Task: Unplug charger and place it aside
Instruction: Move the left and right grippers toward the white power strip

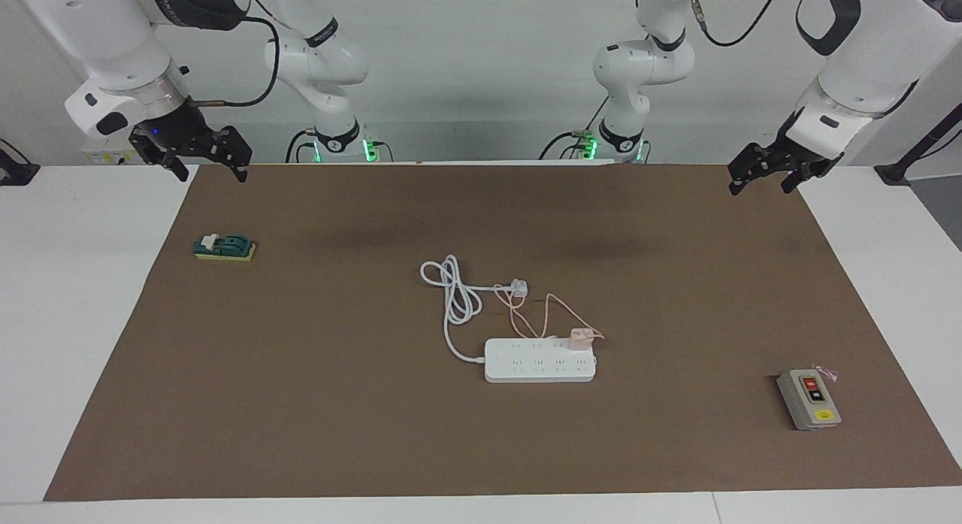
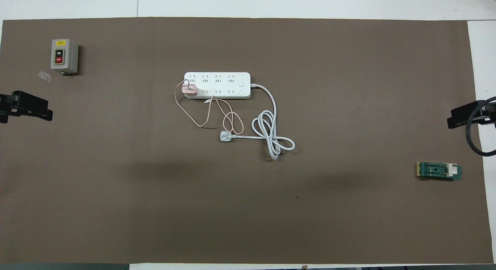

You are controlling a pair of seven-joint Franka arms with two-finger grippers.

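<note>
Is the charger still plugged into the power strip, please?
Plugged in: the charger sits upright in an end socket of the power strip, its cable trailing onto the mat.

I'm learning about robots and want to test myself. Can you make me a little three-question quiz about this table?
1. True or false: the pink charger is plugged into the white power strip.
2. Which lies nearer to the robots? A) the white three-pin plug B) the power strip.
3. Fill in: the grey box with the ON and OFF buttons lies toward the ___ arm's end of the table.

Key
1. True. It sits in a socket at the strip's end toward the left arm.
2. A.
3. Left. Both the left gripper and the right gripper wait open, up at the mat's short ends.
</note>
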